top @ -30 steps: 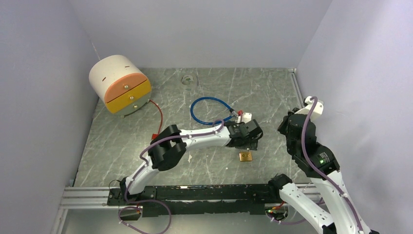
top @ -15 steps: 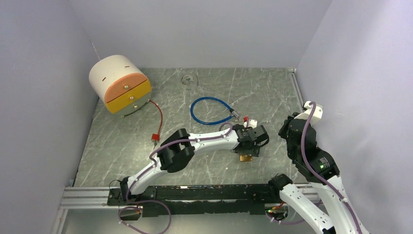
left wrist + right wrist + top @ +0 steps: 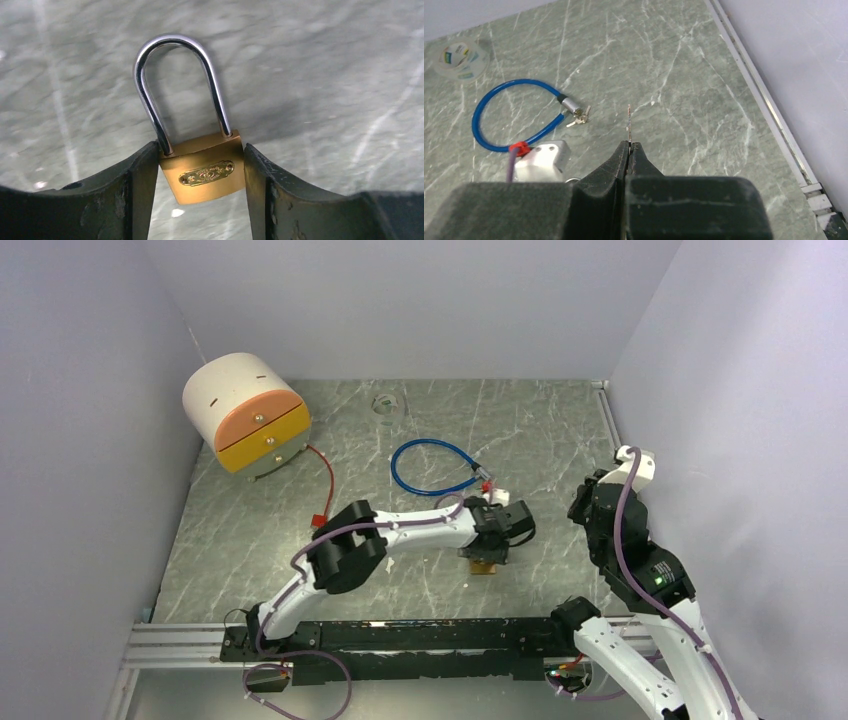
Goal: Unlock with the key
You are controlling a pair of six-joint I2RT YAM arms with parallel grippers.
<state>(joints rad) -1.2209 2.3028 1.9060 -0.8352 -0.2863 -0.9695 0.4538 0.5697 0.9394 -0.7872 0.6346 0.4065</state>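
Observation:
A brass padlock (image 3: pixel 205 167) with a closed steel shackle (image 3: pixel 175 42) lies on the marble table (image 3: pixel 250 540). My left gripper (image 3: pixel 200 146) has its jaws pressed against both sides of the lock's body. In the top view the padlock (image 3: pixel 485 565) pokes out just below the left gripper (image 3: pixel 492 543). Over the table's right side, my right gripper (image 3: pixel 629 145) is shut on the key (image 3: pixel 629 122), whose thin blade sticks out edge-on past the fingertips. The key is apart from the padlock.
A blue cable lock (image 3: pixel 432 468) with small keys (image 3: pixel 579 117) lies behind the left gripper. At the back left stands a round white drawer unit (image 3: pixel 245 412) with a red wire (image 3: pixel 325 480) trailing from it. A tape roll (image 3: pixel 385 403) sits at the back. A metal rail (image 3: pixel 764 100) runs along the right edge.
My left gripper came down over the padlock and closed on its body, and the lock has shifted a little to the left with it. The right arm drifted slightly, still pinching the key.

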